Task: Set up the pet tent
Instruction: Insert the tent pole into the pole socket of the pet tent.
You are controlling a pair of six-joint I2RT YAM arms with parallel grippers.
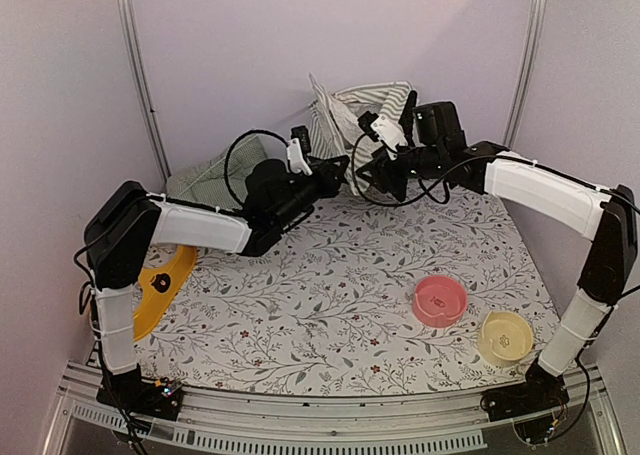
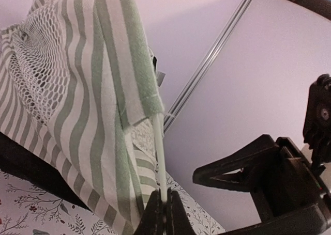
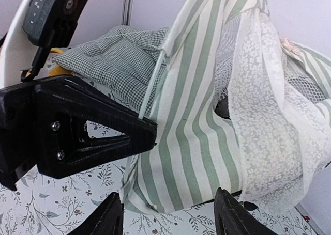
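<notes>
Left gripper (image 2: 164, 204): jaws pinched together on the thin white pole (image 2: 159, 152) of the pet tent (image 2: 83, 100), low on the pole, just beneath the hem of the striped fabric. Right gripper (image 3: 167, 199): jaws apart, gripping nothing, raised and close in front of the tent's striped wall, just right of the left one. Pet tent at the far middle of the table (image 1: 330, 275), close to the back wall, crumpled and leaning rather than standing in shape. Green-and-white stripes across most of it, with white mesh and a lacy white panel among the folds. Pole running from the closed jaws up into a sleeve of the fabric. Green checked cushion (image 1: 205, 180) at the far left, behind the left arm and beside the tent. Pink bowl (image 1: 440, 300) near right on the floral cloth, cream bowl (image 1: 505, 337) just right of it and nearer, both well apart from the tent. Yellow piece (image 1: 165, 285) at the left edge, partly hidden by the left arm; kind unclear.
</notes>
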